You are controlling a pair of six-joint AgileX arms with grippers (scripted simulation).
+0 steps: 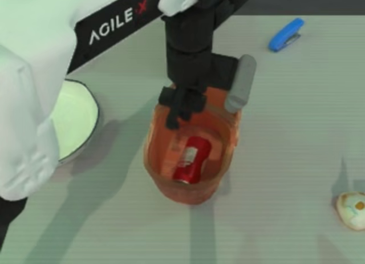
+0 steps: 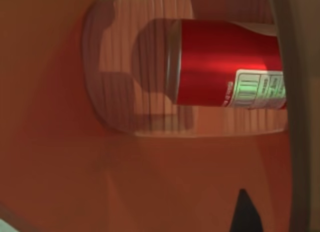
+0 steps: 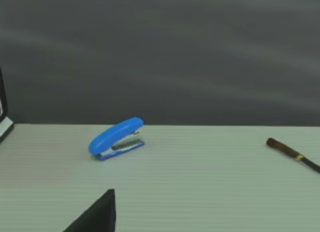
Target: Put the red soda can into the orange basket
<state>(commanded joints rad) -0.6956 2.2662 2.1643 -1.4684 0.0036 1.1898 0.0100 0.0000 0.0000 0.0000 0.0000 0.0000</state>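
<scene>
Inventory of my table (image 1: 296, 161), counted:

- Red soda can (image 1: 192, 159): one.
- Orange basket (image 1: 153, 155): one.
- Blue stapler (image 1: 286, 35): one.
- White round bowl (image 1: 74, 118): one.
- Small cream-coloured round item with a yellow spot (image 1: 352, 210), kind unclear: one.
- Brown-handled slim implement (image 3: 292, 154), seen only from my right wrist: one.
- My left tool (image 1: 181, 107): one in view from above.

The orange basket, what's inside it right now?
The red soda can lies on its side on the orange basket's ribbed floor. The left pincer hangs over the far rim, covering that part of the inside.
</scene>
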